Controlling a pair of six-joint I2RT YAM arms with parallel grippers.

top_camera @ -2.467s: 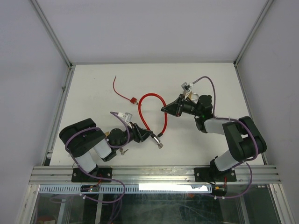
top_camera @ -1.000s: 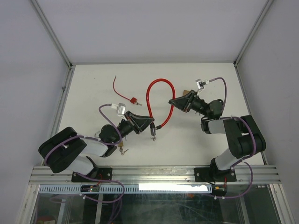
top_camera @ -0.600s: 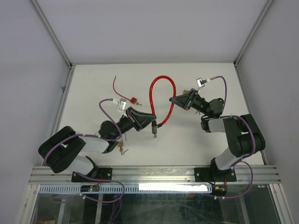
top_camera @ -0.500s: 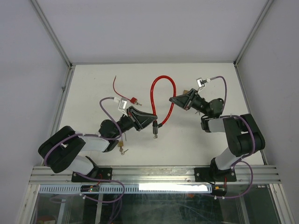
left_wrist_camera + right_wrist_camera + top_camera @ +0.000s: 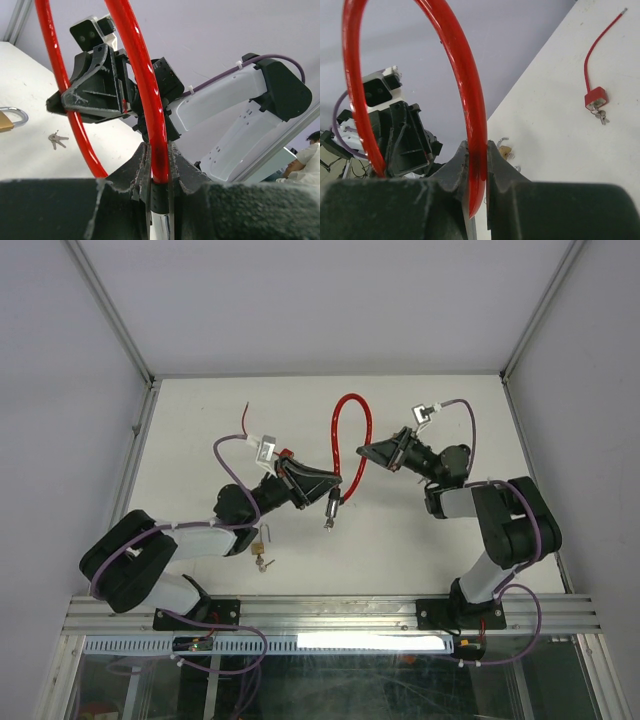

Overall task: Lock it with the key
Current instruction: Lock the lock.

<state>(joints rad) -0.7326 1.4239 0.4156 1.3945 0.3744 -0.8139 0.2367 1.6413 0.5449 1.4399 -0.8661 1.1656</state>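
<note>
A thick red cable lock (image 5: 349,403) arches above the table between both grippers. My left gripper (image 5: 337,487) is shut on the cable just above its silver metal end (image 5: 329,513), which hangs down. The left wrist view shows the cable (image 5: 150,100) pinched between the fingers (image 5: 177,165). My right gripper (image 5: 361,451) is shut on the other side of the cable's loop; the right wrist view shows the cable (image 5: 470,100) clamped between its fingers (image 5: 495,160). A small brass padlock with keys (image 5: 260,551) lies near my left arm. The cable's lock body shows just below my left gripper.
A small red lock (image 5: 286,454) with a thin red wire (image 5: 246,417) and keys lies at the far left; it also shows in the right wrist view (image 5: 595,96). The brass padlock (image 5: 7,120) and loose keys (image 5: 57,140) show in the left wrist view. White walls enclose the table.
Both grippers have lifted the red cable off the table and drawn closer together. The loop has become tall and narrow. The left gripper has moved right and away from the base.
</note>
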